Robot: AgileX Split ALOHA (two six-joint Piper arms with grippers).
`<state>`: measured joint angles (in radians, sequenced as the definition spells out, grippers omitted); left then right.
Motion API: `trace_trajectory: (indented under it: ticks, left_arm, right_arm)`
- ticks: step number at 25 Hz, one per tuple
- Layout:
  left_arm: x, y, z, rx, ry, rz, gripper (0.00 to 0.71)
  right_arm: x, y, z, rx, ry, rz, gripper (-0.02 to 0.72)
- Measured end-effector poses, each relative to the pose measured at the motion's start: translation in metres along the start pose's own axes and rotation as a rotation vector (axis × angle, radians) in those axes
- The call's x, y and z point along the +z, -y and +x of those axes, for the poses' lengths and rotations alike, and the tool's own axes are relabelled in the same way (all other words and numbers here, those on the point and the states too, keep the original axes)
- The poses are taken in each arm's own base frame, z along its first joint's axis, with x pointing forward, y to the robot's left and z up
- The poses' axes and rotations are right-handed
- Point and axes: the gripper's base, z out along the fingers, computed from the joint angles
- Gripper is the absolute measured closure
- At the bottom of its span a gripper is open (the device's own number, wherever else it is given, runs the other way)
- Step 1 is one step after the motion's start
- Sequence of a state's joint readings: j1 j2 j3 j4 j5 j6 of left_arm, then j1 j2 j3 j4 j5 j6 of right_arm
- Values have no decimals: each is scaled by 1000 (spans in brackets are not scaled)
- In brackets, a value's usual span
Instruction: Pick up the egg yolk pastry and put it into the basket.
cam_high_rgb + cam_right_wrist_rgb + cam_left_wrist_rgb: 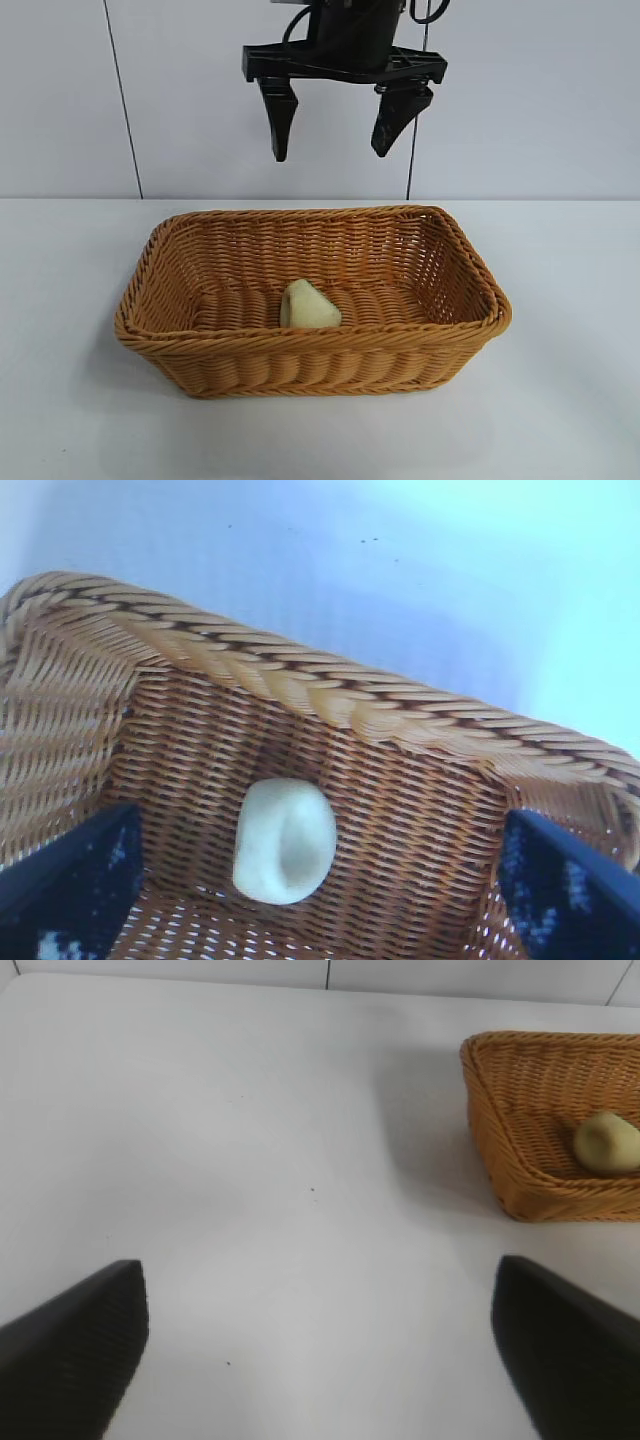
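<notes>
The egg yolk pastry, a pale cream lump, lies on the floor of the orange-tan wicker basket, near its front wall. My right gripper hangs open and empty well above the basket's back rim. In the right wrist view the pastry lies below and between the spread fingers, inside the basket. My left gripper is open and empty over bare table. Its wrist view shows the basket with the pastry off to one side. The left gripper is out of the exterior view.
The basket stands in the middle of a white table. A white panelled wall rises behind the table.
</notes>
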<state>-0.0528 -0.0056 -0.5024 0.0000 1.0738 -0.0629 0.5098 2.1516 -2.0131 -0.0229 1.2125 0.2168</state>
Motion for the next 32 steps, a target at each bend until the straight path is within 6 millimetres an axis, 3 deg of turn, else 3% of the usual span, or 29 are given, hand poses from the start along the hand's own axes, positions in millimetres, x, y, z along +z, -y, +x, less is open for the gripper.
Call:
trace_trajectory:
  ticks: [5, 9, 15, 18, 23, 28, 32]
  left_arm:
    - [0, 0, 0, 0, 0, 0, 41]
    - [0, 0, 0, 0, 0, 0, 41]
    - [0, 0, 0, 0, 0, 0, 41]
    - [0, 0, 0, 0, 0, 0, 41]
    - [0, 0, 0, 0, 0, 0, 41]
    - [0, 0, 0, 0, 0, 0, 41]
    - [0, 0, 0, 0, 0, 0, 41]
  right_arm:
    - [0, 56, -8, 108, 6, 40, 8]
    - [-2, 116, -10, 206, 11, 95, 8]
    - [-9, 200, 0, 360, 15, 157, 8]
    - [-13, 228, 7, 416, 16, 175, 8]
    - [-7, 241, 16, 439, -14, 177, 8]
    - [12, 218, 25, 379, -95, 146, 8]
    - [8, 202, 38, 357, -134, 135, 8]
